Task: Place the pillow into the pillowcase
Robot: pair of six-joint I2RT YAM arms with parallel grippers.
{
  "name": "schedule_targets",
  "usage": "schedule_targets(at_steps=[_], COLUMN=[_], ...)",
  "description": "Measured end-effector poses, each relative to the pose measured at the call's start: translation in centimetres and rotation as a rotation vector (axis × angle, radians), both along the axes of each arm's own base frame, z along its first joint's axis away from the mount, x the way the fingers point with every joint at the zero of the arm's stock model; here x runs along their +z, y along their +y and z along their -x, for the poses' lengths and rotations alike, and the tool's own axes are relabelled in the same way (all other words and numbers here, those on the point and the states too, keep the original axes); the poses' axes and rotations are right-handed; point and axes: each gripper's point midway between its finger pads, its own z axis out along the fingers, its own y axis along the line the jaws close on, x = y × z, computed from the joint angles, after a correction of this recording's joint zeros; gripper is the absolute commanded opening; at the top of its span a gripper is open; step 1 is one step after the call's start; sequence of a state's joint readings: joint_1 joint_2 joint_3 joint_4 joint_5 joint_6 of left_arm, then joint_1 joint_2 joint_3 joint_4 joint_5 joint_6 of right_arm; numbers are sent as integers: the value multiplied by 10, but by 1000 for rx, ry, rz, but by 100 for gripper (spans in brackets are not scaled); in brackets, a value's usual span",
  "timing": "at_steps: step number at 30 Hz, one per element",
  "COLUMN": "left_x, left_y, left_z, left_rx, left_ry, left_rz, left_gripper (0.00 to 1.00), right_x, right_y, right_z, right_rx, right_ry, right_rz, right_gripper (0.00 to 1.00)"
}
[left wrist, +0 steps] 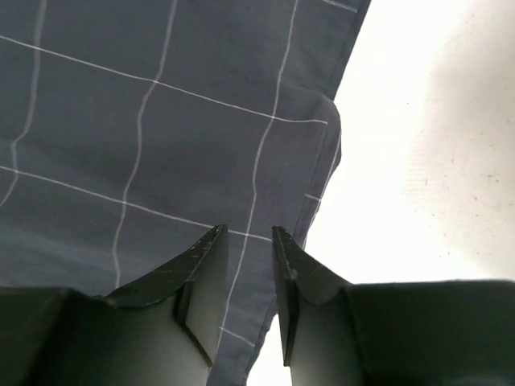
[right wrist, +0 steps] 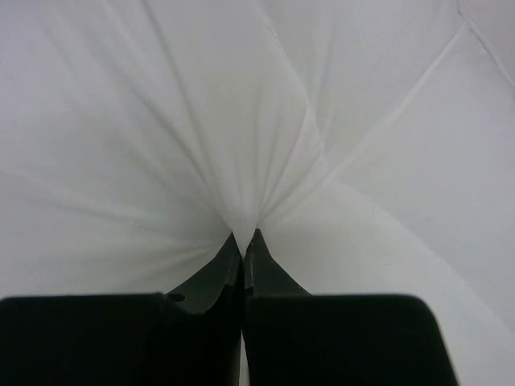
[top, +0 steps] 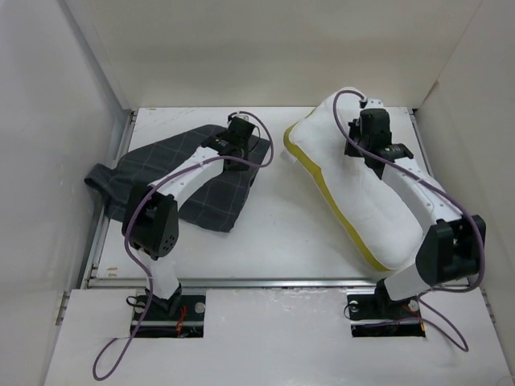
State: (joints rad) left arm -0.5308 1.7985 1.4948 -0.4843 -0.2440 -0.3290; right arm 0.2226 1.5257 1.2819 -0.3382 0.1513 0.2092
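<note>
white table [top: 273, 233] fills mid frame. right gripper [right wrist: 243, 236], upper right in top view, clenched on a pinch of the plump white rectangular pillow w/ yellow piping [top: 338, 177] — cloth puckers into the tips. left gripper [left wrist: 248, 233], upper centre-left, fingers slightly parted over the edge of the dark charcoal grid-pattern cloth pillowcase [top: 213, 197] — lying upper left, apart from pillow.

A white table [top: 273, 233] — metal rail [top: 241, 282] at its near edge — sits among white panels [top: 273, 48] (left, back, right).
</note>
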Motion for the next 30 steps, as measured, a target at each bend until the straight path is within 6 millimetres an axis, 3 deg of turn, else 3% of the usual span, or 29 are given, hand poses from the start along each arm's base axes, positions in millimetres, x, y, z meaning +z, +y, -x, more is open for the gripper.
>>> schedule_targets(at_steps=[3,6,10,14,18,19,23,30], left_x=[-13,-29,-48,-67,-79,-81,-84,-63], left_y=[-3,-7,-16,-29,-32,-31,-27,-31], left_z=[0,5,12,10,0,-2,-7,-18], left_rx=[-16,-36,-67,-92,-82,-79,-60,-49], left_ry=[24,57,88,118,126,127,135,96], left_rz=[-1,-11,-52,-88,-118,-125,-162,-146], left_gripper=[38,56,58,53,46,33,0,0], right_x=[11,3,-22,-40,-39,-38,-38,-55], right_y=[-6,-7,-11,-20,-23,-23,-23,-6], right_z=[10,18,30,41,41,41,42,63], right_rx=[-19,-27,-31,-42,-50,-52,-49,42], right_ry=[-21,9,78,141,140,139,138,154], right_rz=[0,-1,1,4,0,-2,-5,-69], right_gripper=[0,0,0,0,0,0,0,0])
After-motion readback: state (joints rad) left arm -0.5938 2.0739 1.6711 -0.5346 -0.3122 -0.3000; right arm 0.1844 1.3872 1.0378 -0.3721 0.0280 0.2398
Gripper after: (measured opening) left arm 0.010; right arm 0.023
